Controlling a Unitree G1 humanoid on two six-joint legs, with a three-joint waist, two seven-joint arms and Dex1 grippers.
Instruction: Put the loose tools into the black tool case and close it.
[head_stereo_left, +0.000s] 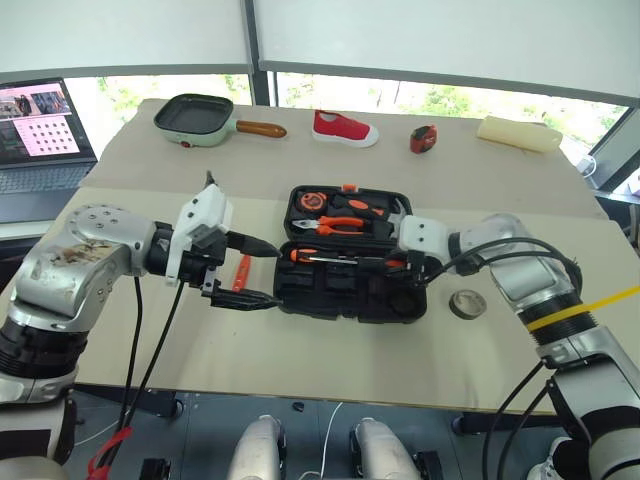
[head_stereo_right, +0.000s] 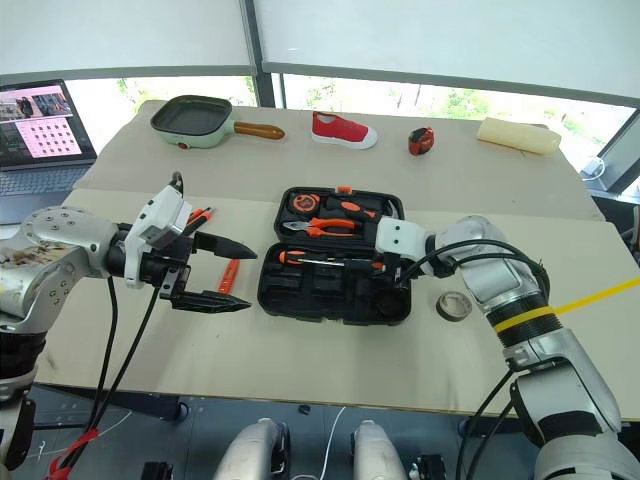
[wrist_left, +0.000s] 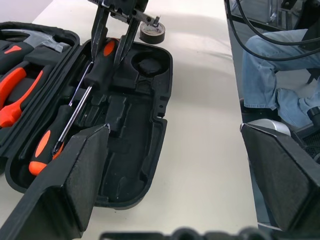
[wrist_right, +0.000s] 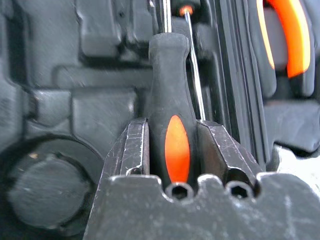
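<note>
**Daylight from the windows, soft shadows, blur close to the wrist lenses**

The scene is bright and evenly lit. Daylight enters through the window strip (head_stereo_left: 420, 95) beyond the table (head_stereo_left: 300, 360), below drawn blinds, and the panes look washed out. Shadows on the tabletop are soft and fall toward the camera, faint under the black tool case (head_stereo_left: 350, 275). The laptop screen (head_stereo_left: 40, 120) glows pale. Straight lines such as the far window frame bow near the edges of the head views. In the left wrist view the near finger pads (wrist_left: 75, 185) are soft and out of focus. The right wrist view is dim, with dull glints on scratched metal.
</note>
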